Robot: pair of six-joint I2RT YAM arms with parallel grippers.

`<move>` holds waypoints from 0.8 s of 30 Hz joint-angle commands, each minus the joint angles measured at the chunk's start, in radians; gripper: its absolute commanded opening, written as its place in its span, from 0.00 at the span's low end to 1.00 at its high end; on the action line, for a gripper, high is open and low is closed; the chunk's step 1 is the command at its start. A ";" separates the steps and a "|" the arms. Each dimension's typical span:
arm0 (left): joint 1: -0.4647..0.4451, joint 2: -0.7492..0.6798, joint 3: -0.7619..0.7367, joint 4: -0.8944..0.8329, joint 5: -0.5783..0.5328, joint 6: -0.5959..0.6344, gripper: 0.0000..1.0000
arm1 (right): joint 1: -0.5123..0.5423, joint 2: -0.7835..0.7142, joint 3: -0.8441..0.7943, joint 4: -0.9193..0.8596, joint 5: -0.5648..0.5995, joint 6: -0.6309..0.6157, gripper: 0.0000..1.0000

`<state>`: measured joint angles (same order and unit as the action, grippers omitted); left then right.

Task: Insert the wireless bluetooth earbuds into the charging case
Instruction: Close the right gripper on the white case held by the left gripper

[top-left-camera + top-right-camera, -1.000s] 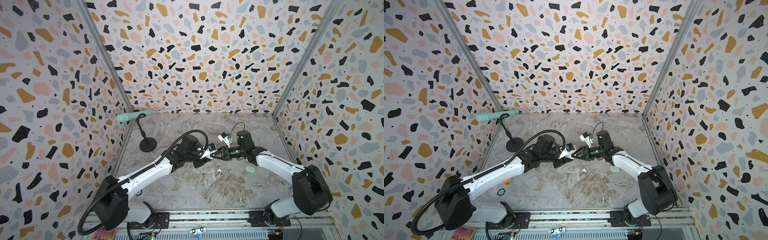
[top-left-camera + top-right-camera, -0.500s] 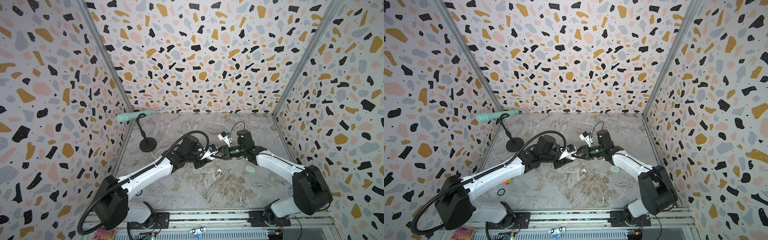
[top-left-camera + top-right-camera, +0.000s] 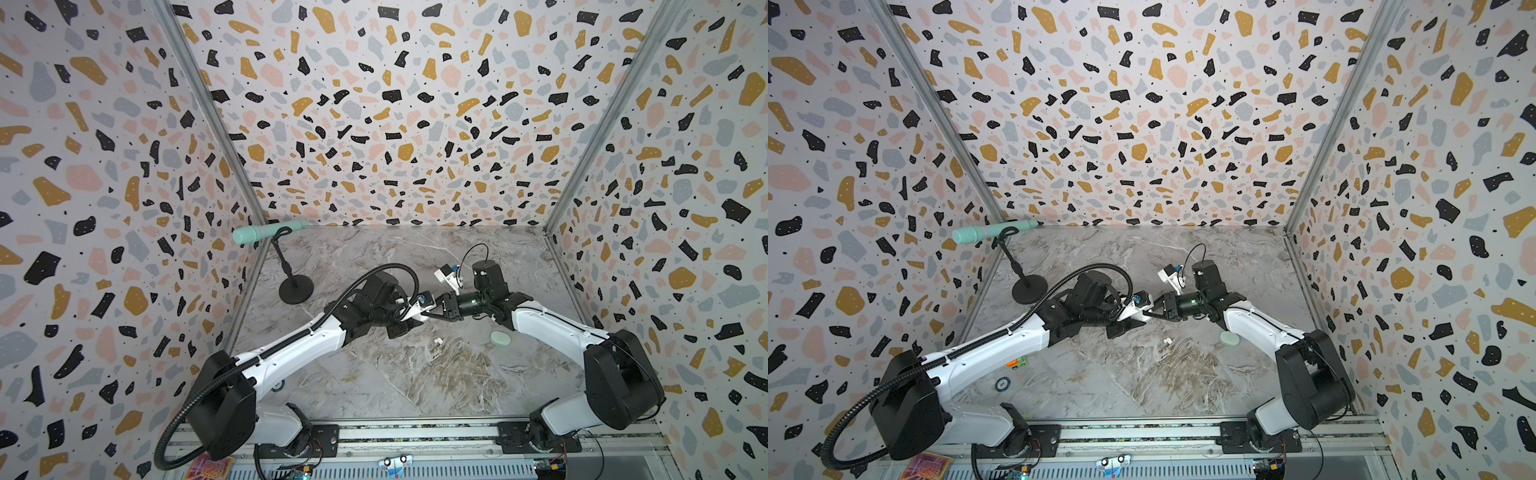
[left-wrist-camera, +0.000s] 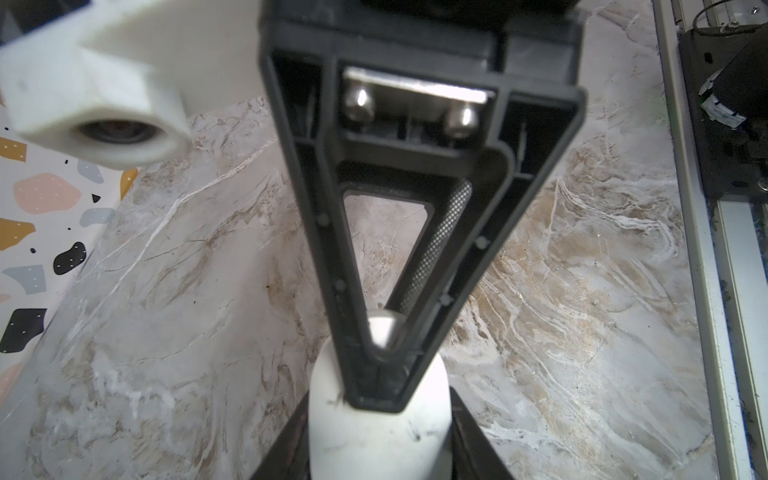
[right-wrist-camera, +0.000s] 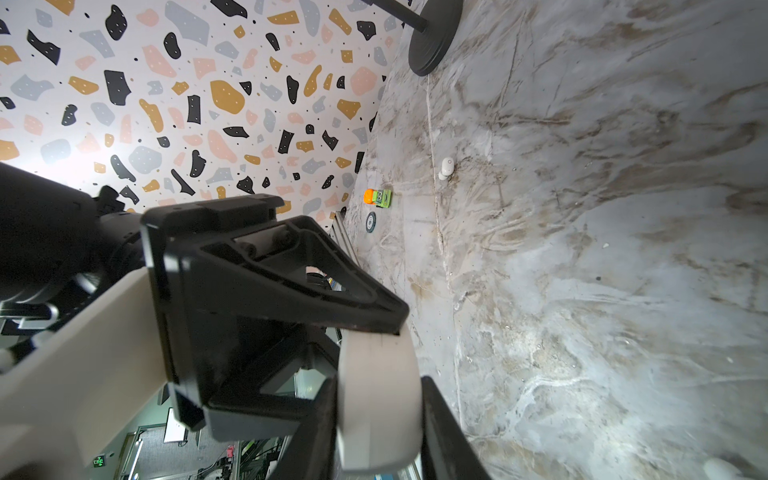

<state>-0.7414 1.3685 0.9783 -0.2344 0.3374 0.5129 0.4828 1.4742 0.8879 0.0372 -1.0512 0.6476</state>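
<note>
A white pebble-shaped charging case (image 4: 374, 444) hangs above the middle of the marble table, held from one side. My left gripper (image 4: 379, 415) is shut on it. My right gripper (image 5: 378, 395) comes from the opposite side and is closing around the same case (image 5: 376, 419). In both top views the two grippers (image 3: 417, 312) (image 3: 430, 312) meet tip to tip and hide the case. One white earbud (image 3: 437, 340) (image 3: 1167, 341) (image 5: 446, 167) lies on the table just in front of them. I cannot tell whether the case's lid is open.
A mint green case (image 3: 500, 337) (image 3: 1230, 338) lies beside the right forearm. A mint microphone (image 3: 270, 232) stands on a black round-based stand (image 3: 296, 286) at the back left. An orange and green toy (image 3: 1016, 363) and a round token (image 3: 1003, 384) lie under the left arm.
My right gripper's jaws have narrowed around the white case that the left gripper was holding. Both arms have stayed almost in place.
</note>
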 commanded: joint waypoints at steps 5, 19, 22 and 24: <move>-0.009 -0.024 -0.009 0.029 -0.007 0.021 0.07 | 0.020 -0.004 0.049 -0.022 -0.073 -0.026 0.34; -0.010 -0.027 -0.010 0.028 -0.013 0.027 0.12 | 0.020 -0.001 0.056 -0.031 -0.076 -0.028 0.27; -0.010 -0.032 -0.016 0.033 -0.026 0.026 0.32 | 0.020 -0.003 0.057 -0.036 -0.075 -0.030 0.25; -0.009 -0.039 -0.026 0.044 -0.038 0.028 0.49 | 0.019 -0.003 0.057 -0.039 -0.072 -0.034 0.24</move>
<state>-0.7444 1.3506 0.9726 -0.2310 0.3279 0.5350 0.4892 1.4803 0.9047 0.0109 -1.0817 0.6300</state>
